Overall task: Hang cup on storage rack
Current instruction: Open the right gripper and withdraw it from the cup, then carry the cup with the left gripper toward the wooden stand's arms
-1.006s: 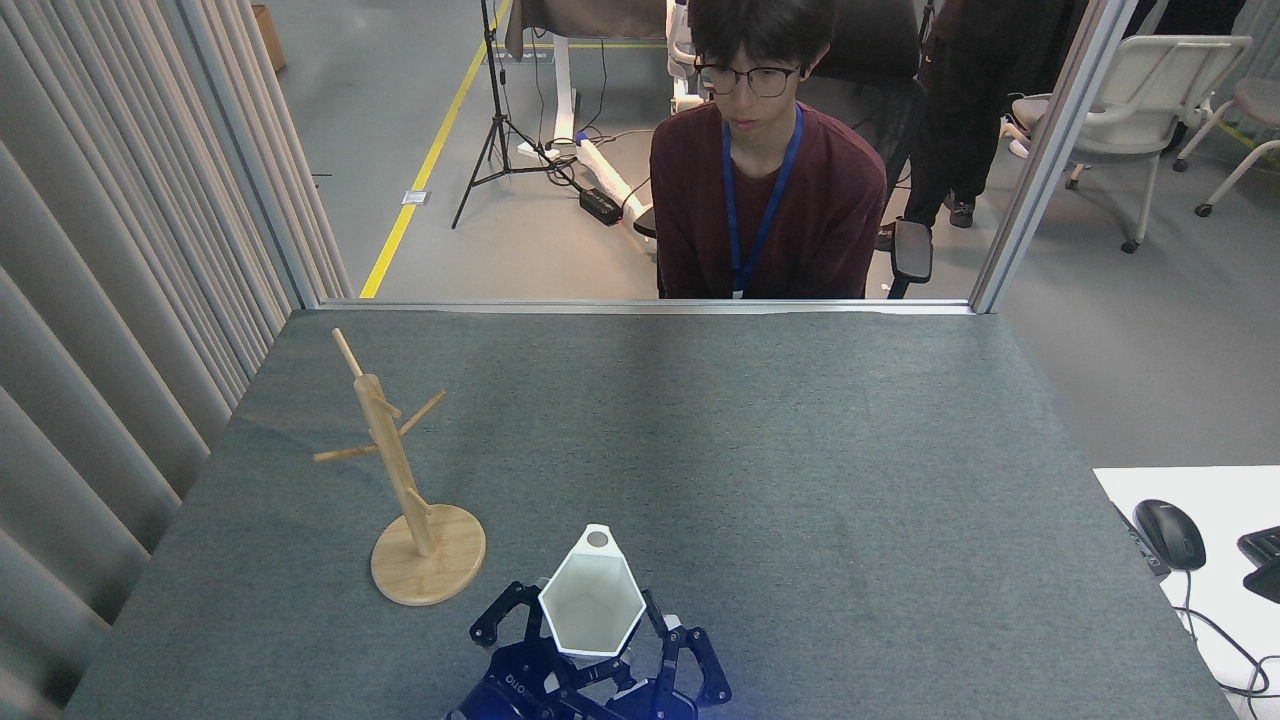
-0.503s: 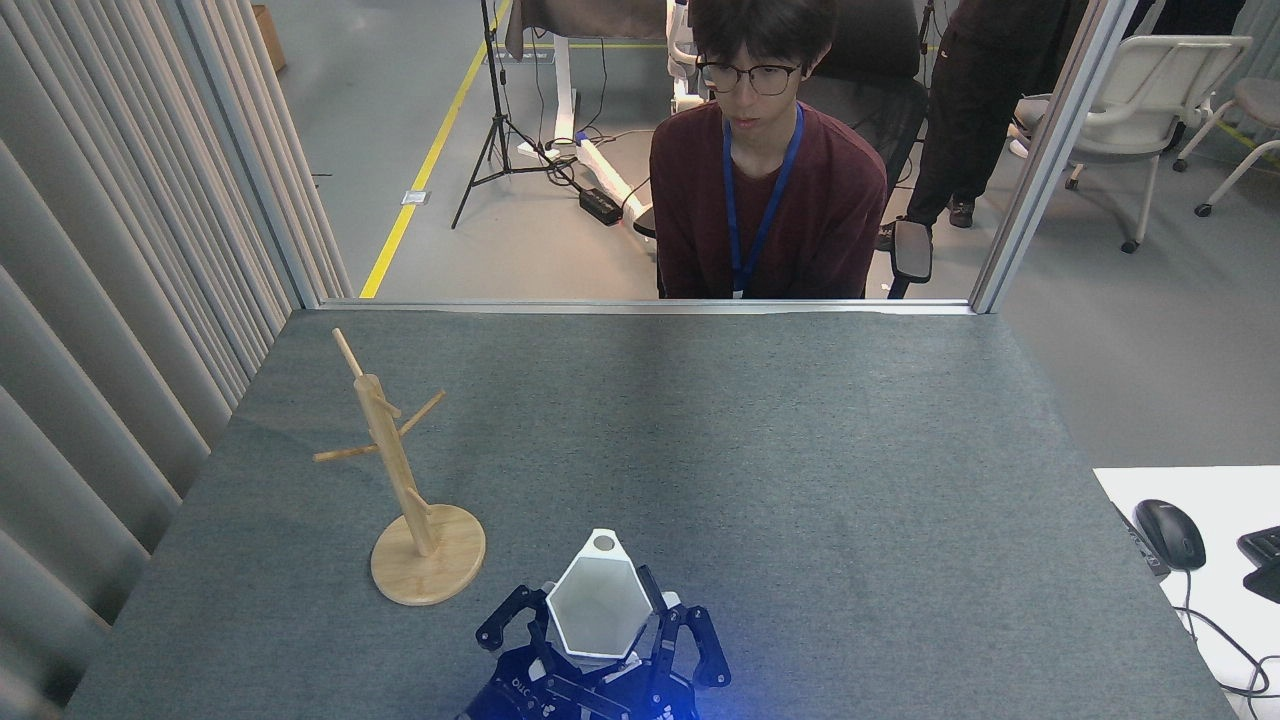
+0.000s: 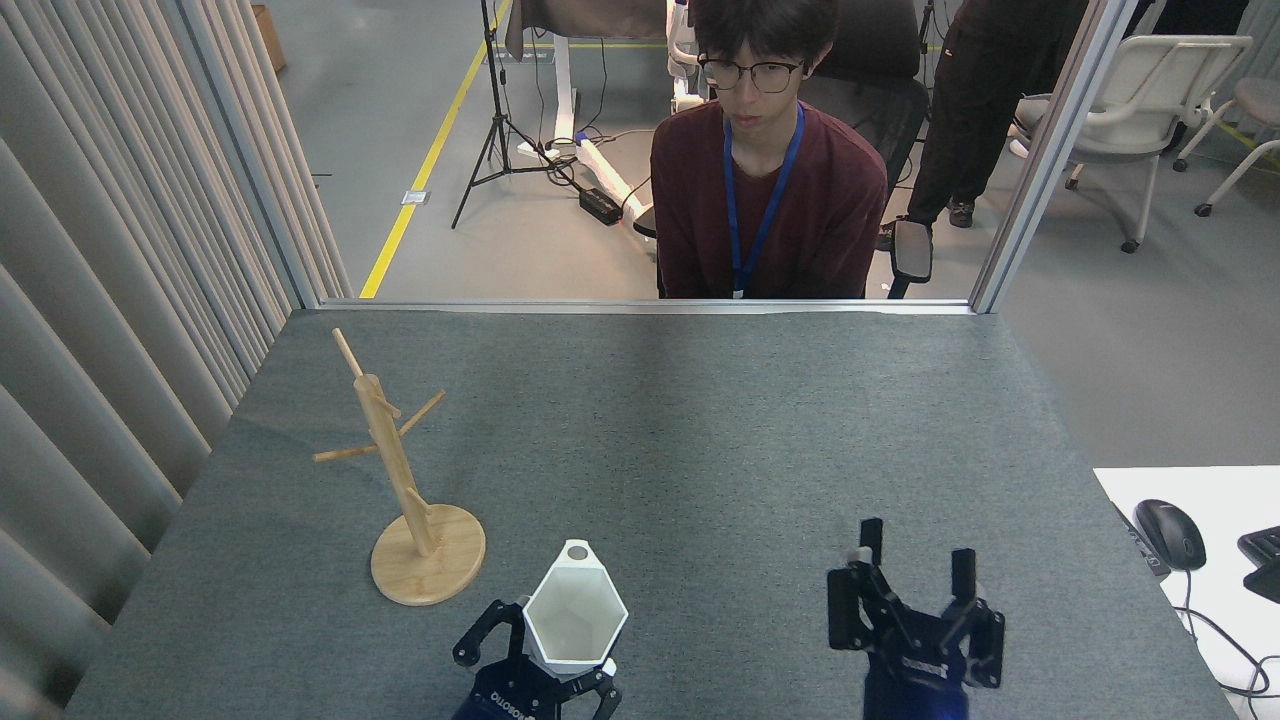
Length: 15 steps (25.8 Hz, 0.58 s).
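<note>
Gripping the cup by its lower body, the left pincer holds it upright, mouth up, low over the near tabletop. Its pierced tab points away, toward the far edge. The rack stands just beyond and left, nearer this arm. The right pincer is open and empty.

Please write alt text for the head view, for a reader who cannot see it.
The left gripper holds a white hexagonal cup upright near the front edge of a grey table, right of an empty bamboo storage rack. The right gripper hovers open nearby; a seated person watches.
</note>
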Each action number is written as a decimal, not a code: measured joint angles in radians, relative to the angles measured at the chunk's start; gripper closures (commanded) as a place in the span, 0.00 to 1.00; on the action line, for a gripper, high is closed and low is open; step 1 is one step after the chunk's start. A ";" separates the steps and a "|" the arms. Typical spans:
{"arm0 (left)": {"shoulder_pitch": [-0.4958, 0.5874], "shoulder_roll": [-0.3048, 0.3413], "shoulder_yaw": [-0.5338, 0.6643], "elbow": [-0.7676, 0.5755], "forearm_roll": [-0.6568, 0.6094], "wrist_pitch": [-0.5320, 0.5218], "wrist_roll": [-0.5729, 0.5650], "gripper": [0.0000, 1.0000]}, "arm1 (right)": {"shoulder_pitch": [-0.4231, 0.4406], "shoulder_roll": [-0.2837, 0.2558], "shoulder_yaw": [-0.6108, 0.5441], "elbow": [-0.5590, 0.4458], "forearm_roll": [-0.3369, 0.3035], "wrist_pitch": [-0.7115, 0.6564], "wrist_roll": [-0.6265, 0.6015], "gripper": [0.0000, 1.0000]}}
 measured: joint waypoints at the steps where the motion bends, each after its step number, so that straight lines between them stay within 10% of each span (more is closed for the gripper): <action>1: 0.007 0.000 0.018 -0.007 0.001 0.003 0.001 0.73 | 0.029 -0.029 -0.019 0.007 0.007 -0.009 0.014 0.02; 15: 0.088 0.011 0.389 -0.119 0.000 0.038 0.000 0.75 | 0.171 -0.088 -0.035 0.069 0.248 -0.059 0.044 0.02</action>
